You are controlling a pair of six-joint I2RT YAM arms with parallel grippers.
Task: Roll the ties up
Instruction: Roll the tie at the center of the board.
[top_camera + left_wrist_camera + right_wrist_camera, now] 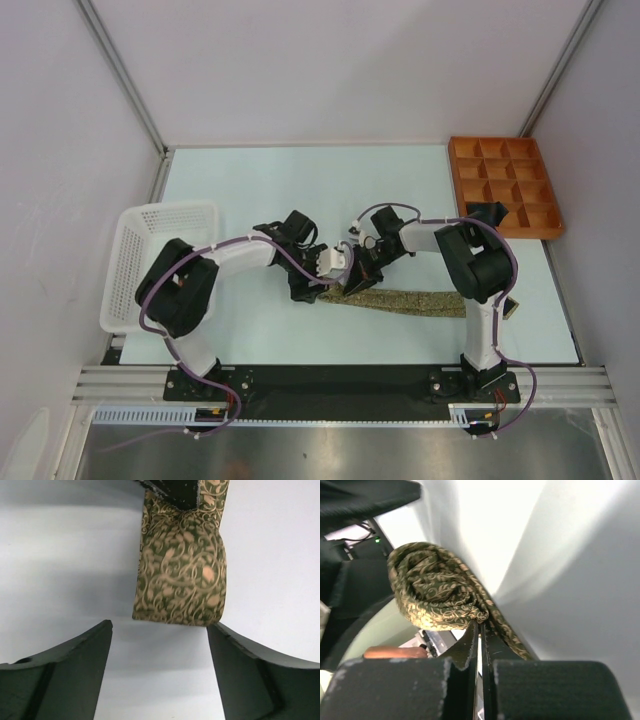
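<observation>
The tie lies flat on the worktop, a little toward 6 o'clock of centre, its long axis running from 9 o'clock to 3 o'clock in the top view. Its 9 o'clock end is wound into a loose roll. The rest stretches as a flat strip toward 3 o'clock and passes under the right arm. The cloth is olive with a fine tan scroll pattern.

The right claw comes down on the roll from about 1 o'clock. Its two fingers are pressed together with a fold of the tie pinched between them, just where the roll meets the flat strip.

The left claw sits on the 9 o'clock side and faces along the tie's length. Its fingers are spread wide with nothing between them, and the roll sits just ahead of the gap, squarely across it. In the left wrist view the roll's width nearly fills the opening, and the right claw's dark fingers show beyond it at the top.

So both claws are close to the roll, but only the right one has it. I judge the next move depends on this lineup: the roll must travel toward 3 o'clock, along the unrolled strip and away from the left claw.

A white basket stands at 9 o'clock and an orange tray at 2 o'clock — both well apart from the tie.
</observation>
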